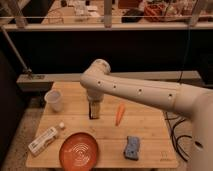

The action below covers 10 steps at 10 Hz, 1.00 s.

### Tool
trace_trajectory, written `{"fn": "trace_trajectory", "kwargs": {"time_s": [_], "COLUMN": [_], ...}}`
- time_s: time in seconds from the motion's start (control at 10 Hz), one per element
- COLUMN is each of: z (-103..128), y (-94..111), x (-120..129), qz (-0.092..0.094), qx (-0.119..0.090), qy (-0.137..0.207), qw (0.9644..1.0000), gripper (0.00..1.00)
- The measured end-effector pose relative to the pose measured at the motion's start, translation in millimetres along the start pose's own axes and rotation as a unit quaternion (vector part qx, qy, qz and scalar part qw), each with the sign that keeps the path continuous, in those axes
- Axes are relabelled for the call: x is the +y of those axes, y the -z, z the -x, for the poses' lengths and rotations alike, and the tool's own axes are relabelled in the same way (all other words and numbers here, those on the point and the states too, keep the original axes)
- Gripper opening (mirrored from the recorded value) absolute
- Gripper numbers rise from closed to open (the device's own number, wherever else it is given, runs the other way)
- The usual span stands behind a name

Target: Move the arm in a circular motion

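The cream-white arm (145,92) reaches in from the right edge across the wooden table (150,135), its bulbous joint (97,72) over the table's middle. The arm's tip points down, and the gripper (94,114) hangs over a black bar-shaped object (93,111) lying on the table. An orange carrot (119,114) lies just right of the gripper.
A white cup (54,100) stands at the table's left. A white bottle (45,140) lies at the front left. An orange ribbed plate (79,151) sits at the front. A blue sponge (132,147) lies front right. Cables (172,125) hang right of the table.
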<state>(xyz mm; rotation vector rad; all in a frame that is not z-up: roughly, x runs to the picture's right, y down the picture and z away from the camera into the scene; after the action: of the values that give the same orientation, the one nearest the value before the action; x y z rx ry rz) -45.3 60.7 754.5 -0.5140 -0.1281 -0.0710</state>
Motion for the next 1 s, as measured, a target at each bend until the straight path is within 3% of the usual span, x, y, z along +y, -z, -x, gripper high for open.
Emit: {"fn": "trace_trajectory", "kwargs": {"time_s": [0.2, 0.4, 0.6, 1.0], "z": [-21.0, -57.3, -108.7, -206.9], "y": [-2.5, -2.3, -1.7, 2.1], "x": [-33.8, -48.8, -50.6, -32.6], "qz": [-0.005, -0.005, -0.001, 0.005], "qx": [0.003, 0.010, 0.018, 0.033], "qy": [-0.022, -0.050, -0.086, -0.154], "qw": [0.9997, 0.9987, 0.9961, 0.9876], "gripper": [0.80, 0.80, 0.80, 0.80]}}
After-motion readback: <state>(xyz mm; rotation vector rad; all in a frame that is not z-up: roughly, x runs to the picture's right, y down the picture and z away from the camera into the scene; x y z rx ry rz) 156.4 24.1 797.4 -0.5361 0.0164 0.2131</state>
